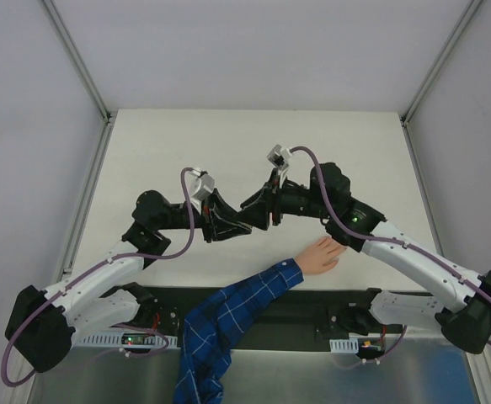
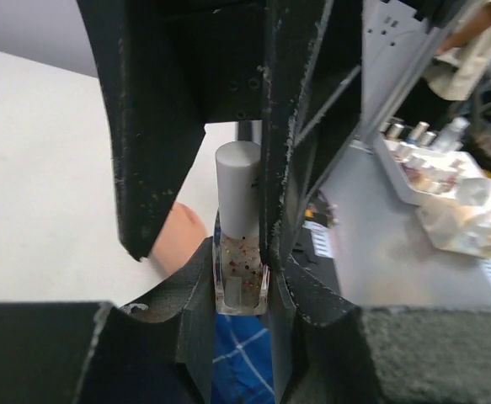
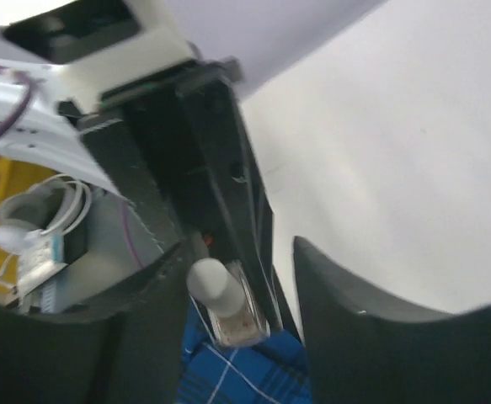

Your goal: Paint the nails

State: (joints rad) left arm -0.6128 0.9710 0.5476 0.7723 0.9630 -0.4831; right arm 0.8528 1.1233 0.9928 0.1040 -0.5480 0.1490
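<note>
A pale hand (image 1: 321, 255) in a blue plaid sleeve (image 1: 245, 303) lies on the white table (image 1: 186, 143) near the front edge. Its fingertips reach under the right arm, and I cannot make out the nails. My left gripper (image 1: 249, 212) is shut on a clear nail polish bottle (image 2: 241, 282) with red glitter and a grey cap (image 2: 237, 189). My right gripper (image 1: 268, 209) faces it, open, with its fingers on either side of the cap (image 3: 209, 282). Both grippers hover above the bare table. Skin of the hand (image 2: 182, 240) shows past the bottle.
The two arms meet over the middle of the table. A black strip (image 1: 312, 307) runs along the near edge, under the sleeve. Metal frame posts (image 1: 77, 59) stand at the back corners. A tray of small bottles (image 2: 430, 168) sits off the table.
</note>
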